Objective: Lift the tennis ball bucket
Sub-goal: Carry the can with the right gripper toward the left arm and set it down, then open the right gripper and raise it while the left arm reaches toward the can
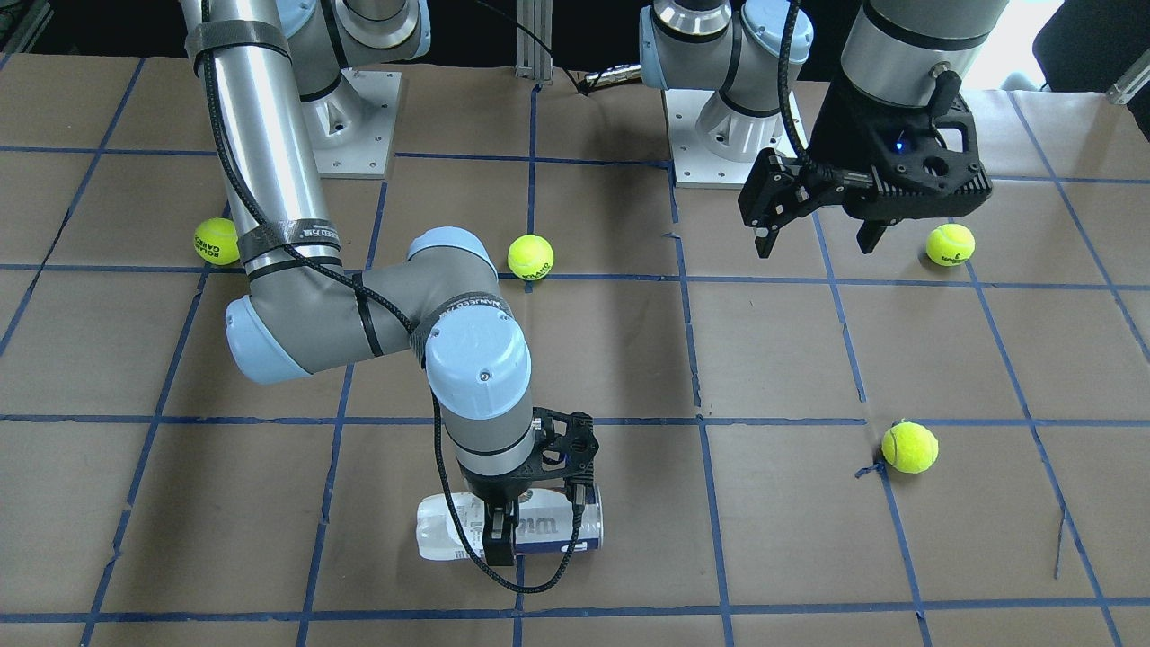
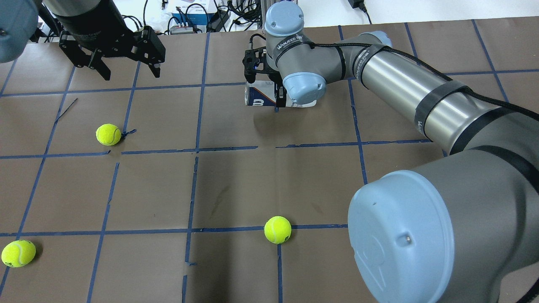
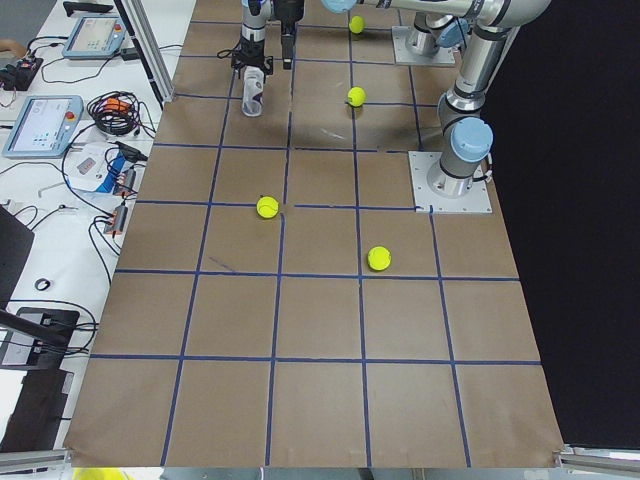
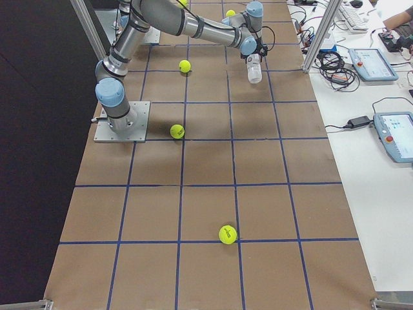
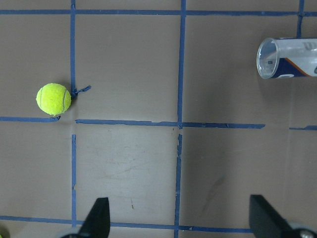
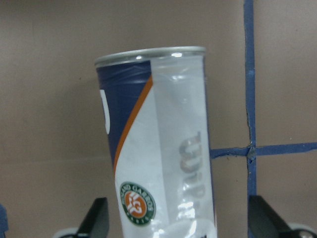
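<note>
Progress, as judged: reach done, grasp done too, bucket set down and just released.

Between the fingers of the right tool (image 6: 177,225): the tennis ball bucket (image 6: 158,148), lying on its side on the tabletop (image 6: 49,74), long axis crosswise to the closing line. Fingers spread wide, one just beside the bucket wall, the other apart from it. No squeeze visible. Not possible to say for certain that the bucket rests fully on the paper, though no gap shows. Remaining: draw the open fingers away, leaving the bucket on the tabletop.

Bucket itself: slim cylinder of thin clear plastic, smooth and glossy. Probably slippery, and a little yielding under a pinch. White and navy label with an orange stripe and a round green-and-orange badge. Silvery rim at the end ahead of the tool. Mouth open at that end, seemingly nothing inside.

Directly under the tool: flat matte brown paper, gridded with blue tape, frayed at some crossings.

Well apart from the tool, on its base side: a tennis ball (image 1: 530,257), yellow-green, fuzzy felt, round, free to roll. Four more of the same farther off.

Farthest out: left tool (image 1: 816,247), black and angular, fingers wide with nothing between them, hanging above the tabletop.
</note>
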Controlling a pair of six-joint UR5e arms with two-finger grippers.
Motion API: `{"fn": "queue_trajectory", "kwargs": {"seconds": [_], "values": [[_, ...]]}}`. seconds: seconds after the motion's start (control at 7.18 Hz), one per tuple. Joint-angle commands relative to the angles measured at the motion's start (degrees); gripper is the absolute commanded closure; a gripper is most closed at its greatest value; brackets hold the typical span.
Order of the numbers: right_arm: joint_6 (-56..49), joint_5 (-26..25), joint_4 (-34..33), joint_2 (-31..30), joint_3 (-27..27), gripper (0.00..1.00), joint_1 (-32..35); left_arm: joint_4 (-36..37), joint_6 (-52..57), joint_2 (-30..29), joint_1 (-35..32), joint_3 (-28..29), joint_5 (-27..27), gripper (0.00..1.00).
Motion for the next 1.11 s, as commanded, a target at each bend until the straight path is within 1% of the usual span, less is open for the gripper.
{"fn": "queue_trajectory", "kwargs": {"seconds": [0.0, 0.28, 0.42, 0.56, 0.7, 0.84, 0.98], "values": [[6.91, 0.22, 0.1, -0.57, -0.03, 0.0, -0.08, 0.02, 0.0, 0.0, 0.0, 0.0, 0.08, 0.0], [16.83, 0.49, 0.19, -3.46, 0.84, 0.0, -0.43, 0.11, 0.17, 0.0, 1.31, 0.09, -0.96, 0.0], [29.42, -0.38, 0.54, -4.69, 0.76, 0.0, -1.74, 0.81, 2.26, -1.3, 2.97, -0.26, -4.88, 0.0], [39.11, -0.48, 2.37, -6.79, 0.85, 0.0, -3.23, 2.64, 3.59, -3.75, 3.25, -1.4, -7.79, 0.0], [43.39, -1.69, 6.39, -8.12, 0.15, 0.0, -4.55, 7.53, 3.6, -8.39, 3.25, -3.23, -12.0, 0.0], [48.3, -2.58, 9.82, -11.35, 0.06, 0.0, -6.82, 13.67, 3.69, -15.05, 3.17, -5.34, -16.48, 0.0], [52.7, -2.24, 15.95, -15.3, 0.49, 0.0, -9.11, 15.65, 3.6, -19.29, 3.16, -4.75, -18.0, 0.0]]}}
